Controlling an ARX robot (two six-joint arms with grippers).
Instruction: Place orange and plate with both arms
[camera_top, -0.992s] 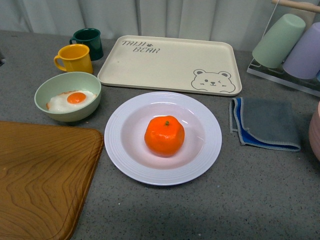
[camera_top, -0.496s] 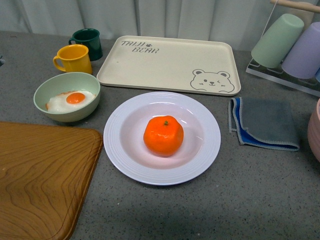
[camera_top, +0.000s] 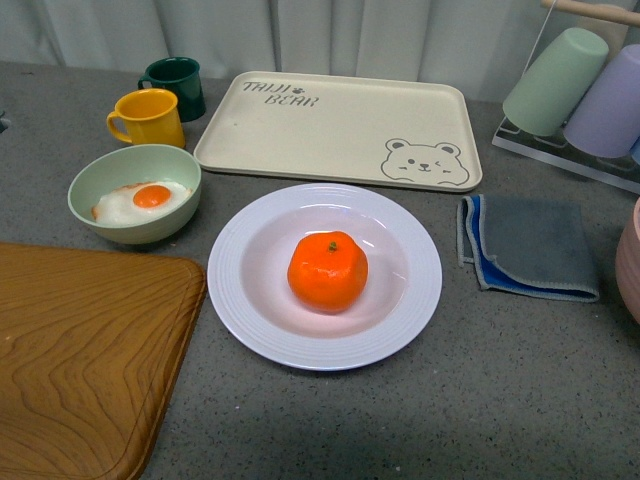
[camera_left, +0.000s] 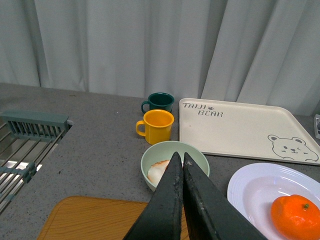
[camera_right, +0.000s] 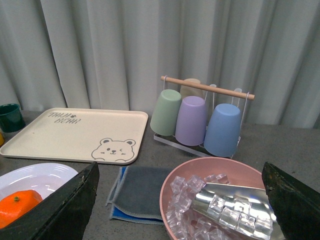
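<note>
The orange (camera_top: 328, 271) sits in the middle of the white plate (camera_top: 250, 316) on the grey table; neither arm shows in the front view. In the left wrist view my left gripper (camera_left: 179, 156) is shut and empty, raised above the green bowl (camera_left: 197, 153), with the orange (camera_left: 298, 217) and plate (camera_left: 250, 187) off to one side. In the right wrist view my right gripper (camera_right: 180, 187) is open and empty, its jaws wide apart over the pink ice bowl (camera_right: 172, 187); the orange (camera_right: 19, 206) and plate (camera_right: 45, 172) lie at the picture's edge.
A green bowl with a fried egg (camera_top: 135, 194), a yellow mug (camera_top: 150, 118) and a dark green mug (camera_top: 178, 86) stand at the left. The beige bear tray (camera_top: 330, 125) lies behind the plate. A wooden board (camera_top: 80, 350), a grey cloth (camera_top: 535, 245) and a cup rack (camera_top: 575, 85) are nearby.
</note>
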